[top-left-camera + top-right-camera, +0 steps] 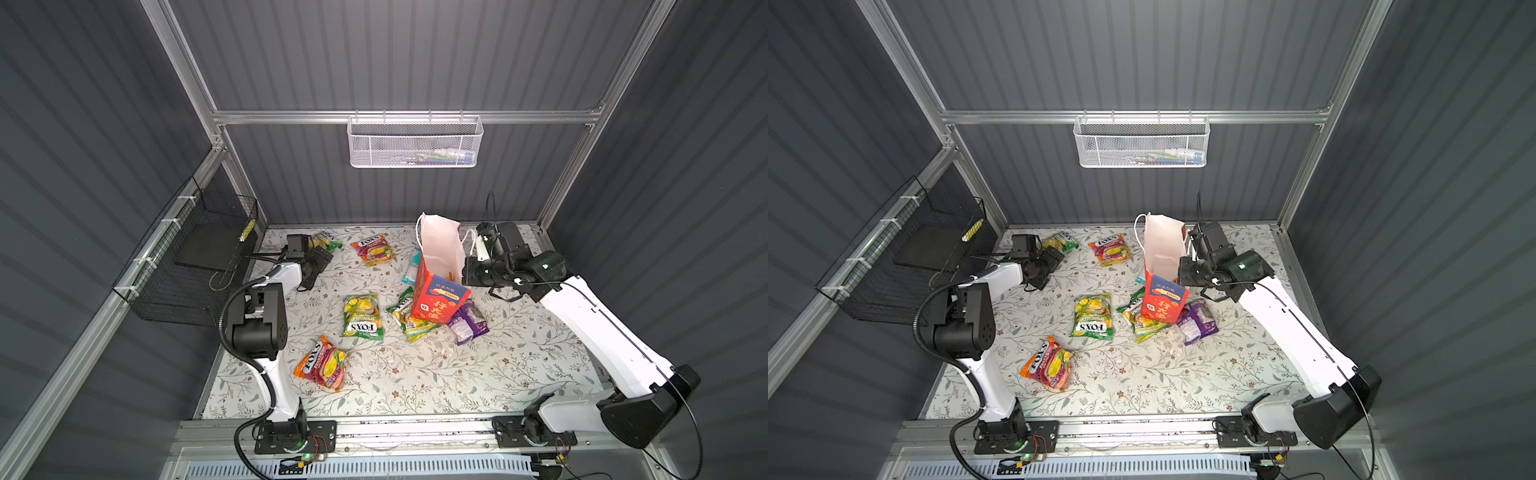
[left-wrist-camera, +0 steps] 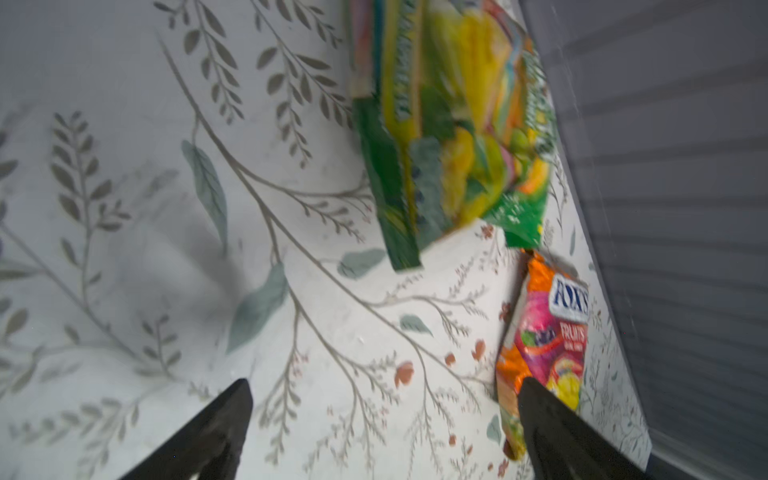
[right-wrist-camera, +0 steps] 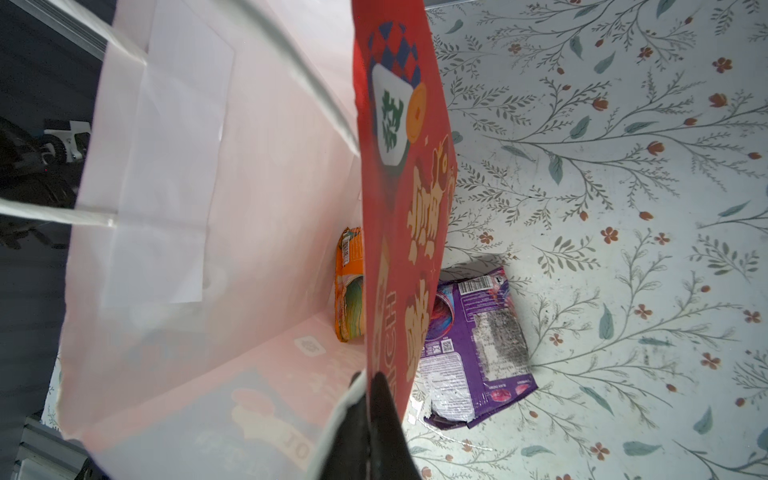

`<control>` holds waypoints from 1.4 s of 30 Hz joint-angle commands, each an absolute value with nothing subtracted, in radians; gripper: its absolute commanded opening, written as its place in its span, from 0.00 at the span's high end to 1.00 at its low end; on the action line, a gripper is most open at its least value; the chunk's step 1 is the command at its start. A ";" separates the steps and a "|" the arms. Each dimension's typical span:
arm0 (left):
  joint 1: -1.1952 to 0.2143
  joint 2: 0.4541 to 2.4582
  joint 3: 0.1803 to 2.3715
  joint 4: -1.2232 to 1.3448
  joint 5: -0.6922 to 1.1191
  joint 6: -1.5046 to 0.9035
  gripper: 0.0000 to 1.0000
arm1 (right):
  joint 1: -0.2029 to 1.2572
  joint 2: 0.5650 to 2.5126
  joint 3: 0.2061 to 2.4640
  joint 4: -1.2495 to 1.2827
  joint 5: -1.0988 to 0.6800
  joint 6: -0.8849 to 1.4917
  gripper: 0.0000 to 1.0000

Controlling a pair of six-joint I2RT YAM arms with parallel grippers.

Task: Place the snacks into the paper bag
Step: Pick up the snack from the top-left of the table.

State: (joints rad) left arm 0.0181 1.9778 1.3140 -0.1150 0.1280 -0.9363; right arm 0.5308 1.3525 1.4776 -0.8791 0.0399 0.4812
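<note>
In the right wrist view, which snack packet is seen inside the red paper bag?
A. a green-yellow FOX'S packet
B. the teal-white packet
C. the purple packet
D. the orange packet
D: the orange packet shows deep inside the red paper bag, partly hidden by its side wall, while the purple packet lies outside the bag, beside it.

- paper bag (image 1: 440, 266): red, white inside, standing tilted, mouth open; right of bench (image 1: 498, 374) centre, toward back edge.
- orange packet (image 3: 351, 286): inside bag, at bottom.
- purple packet (image 1: 468, 322), bagside green-yellow packet (image 1: 401, 313): flat, touching bag base.
- teal-white packet (image 1: 412, 268): behind bag, part hidden.
- centre green-yellow packet (image 1: 362, 318): flat, mid-bench.
- front orange-pink packet (image 1: 322, 368): front-left of centre.
- back orange-pink packet (image 1: 372, 249), back green-yellow packet (image 1: 326, 241): by back edge.
</note>
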 commanded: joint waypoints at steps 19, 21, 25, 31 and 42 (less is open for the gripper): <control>0.098 2.244 1.489 0.094 0.306 -1.107 0.33 | 0.528 1.350 1.457 -0.861 0.022 0.463 1.00; 0.098 2.250 1.484 0.094 0.302 -1.118 0.37 | 0.529 1.350 1.456 -0.861 0.024 0.462 1.00; 0.100 2.255 1.481 0.100 0.292 -1.127 0.41 | 0.528 1.350 1.456 -0.862 0.020 0.465 1.00; 0.106 2.260 1.484 0.105 0.297 -1.122 0.52 | 0.529 1.347 1.454 -0.863 0.021 0.463 1.00; 0.121 2.226 1.448 0.221 0.378 -1.117 0.77 | 0.528 1.332 1.455 -0.869 0.023 0.464 1.00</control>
